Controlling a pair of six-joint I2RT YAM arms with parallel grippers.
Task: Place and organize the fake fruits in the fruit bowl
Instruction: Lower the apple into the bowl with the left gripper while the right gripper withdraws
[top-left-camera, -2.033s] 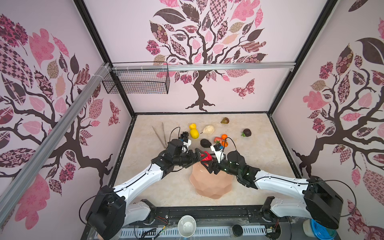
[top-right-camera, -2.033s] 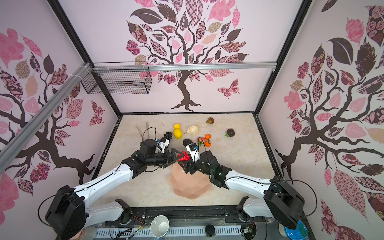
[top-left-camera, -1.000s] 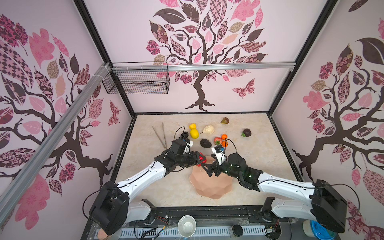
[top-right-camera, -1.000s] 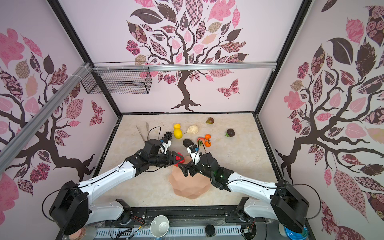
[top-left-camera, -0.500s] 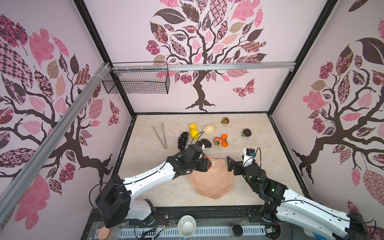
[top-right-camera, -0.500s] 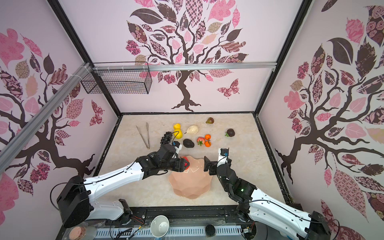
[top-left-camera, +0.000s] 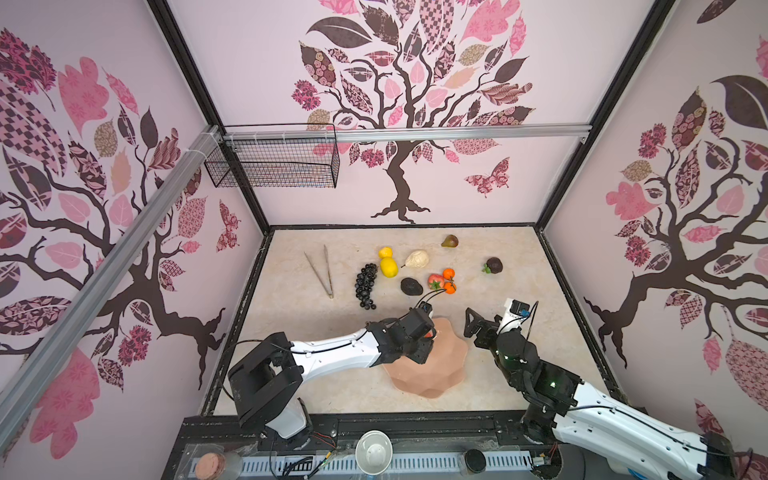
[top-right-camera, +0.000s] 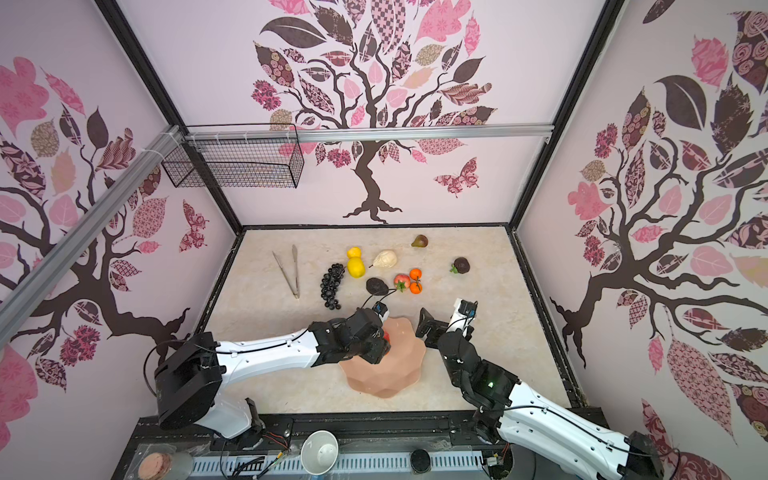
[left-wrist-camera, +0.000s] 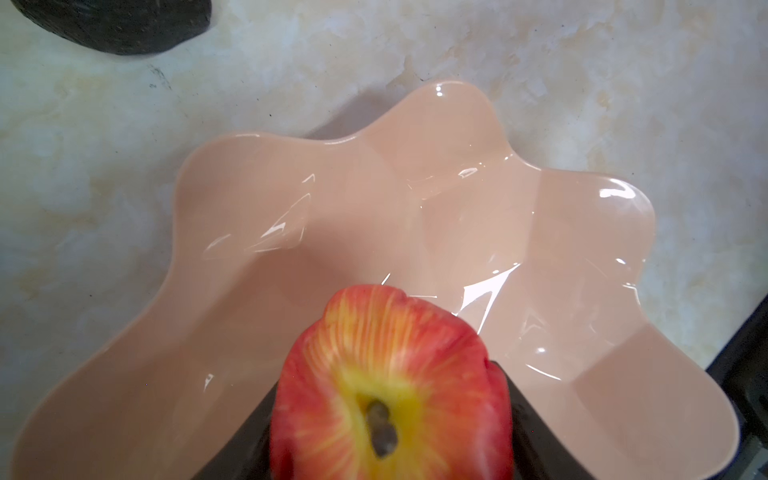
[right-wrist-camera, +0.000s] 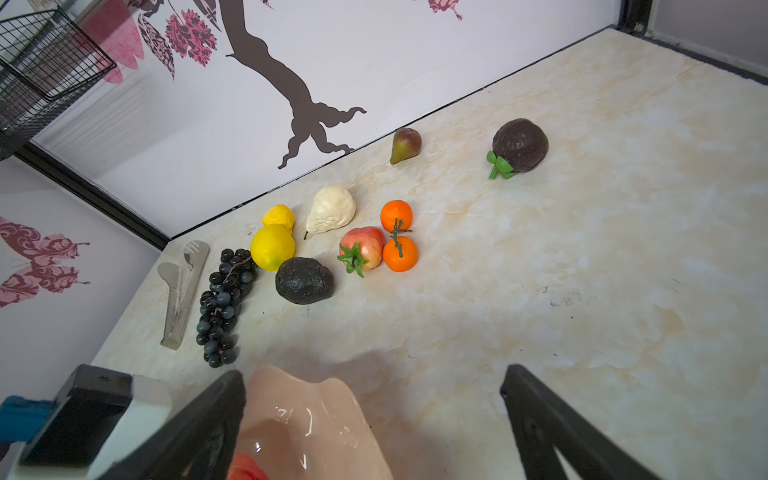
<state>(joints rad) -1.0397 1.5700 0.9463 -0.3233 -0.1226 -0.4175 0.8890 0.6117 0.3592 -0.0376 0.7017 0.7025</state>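
Red-skinned, the apple sat pinched in the left hand, the glossy fruit bowl just below that hand. Beside it the right hand stood spread. Dropped from height, the round apple might roll over the shallow rim.

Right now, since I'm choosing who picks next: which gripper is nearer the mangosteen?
Right. The right gripper hangs open just right of the fruit bowl, nearer the mangosteen; the left gripper holds the red apple over the bowl, farther off.
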